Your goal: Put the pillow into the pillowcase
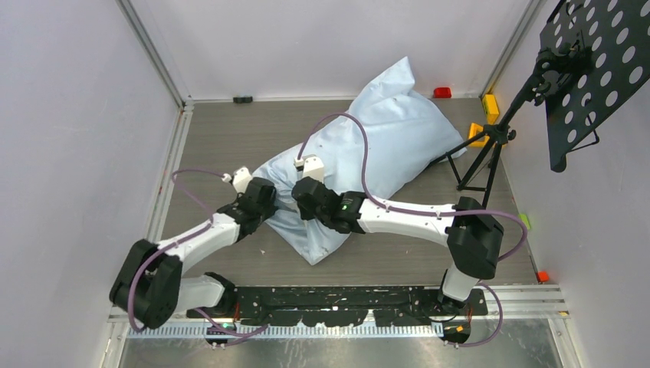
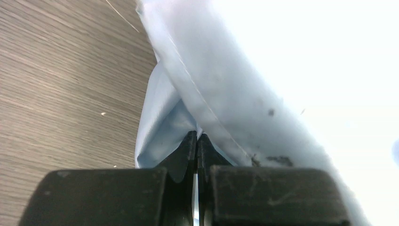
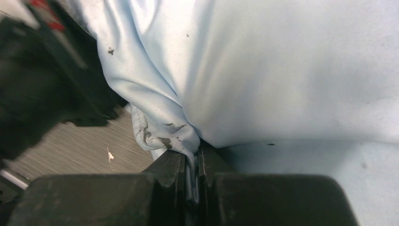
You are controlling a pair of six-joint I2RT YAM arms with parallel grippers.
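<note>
pillow hidden, perhaps inside pillowcase (image 1: 392, 142)

There is one light blue pillowcase (image 1: 383, 138) on one tabletop (image 1: 230, 138). There are two arms, the left arm (image 1: 195, 239) and the right arm (image 1: 406, 213), and two claws, the left claw (image 2: 196, 141) and the right claw (image 3: 192, 157). One black tripod stand (image 1: 490, 146) carries one perforated panel (image 1: 598, 69). Near the edges sit two yellow blocks (image 1: 490, 103), two small red pieces (image 1: 442, 92) and one small black piece (image 1: 243, 98).

We see a light blue pillowcase (image 1: 398, 130) on a grey-brown table (image 1: 222, 138).
We spot dark smudges on it, thin lines on the table, white and black arms (image 1: 406, 215), purple cables (image 1: 363, 157), and a black board (image 1: 605, 69) full of round holes.
</note>
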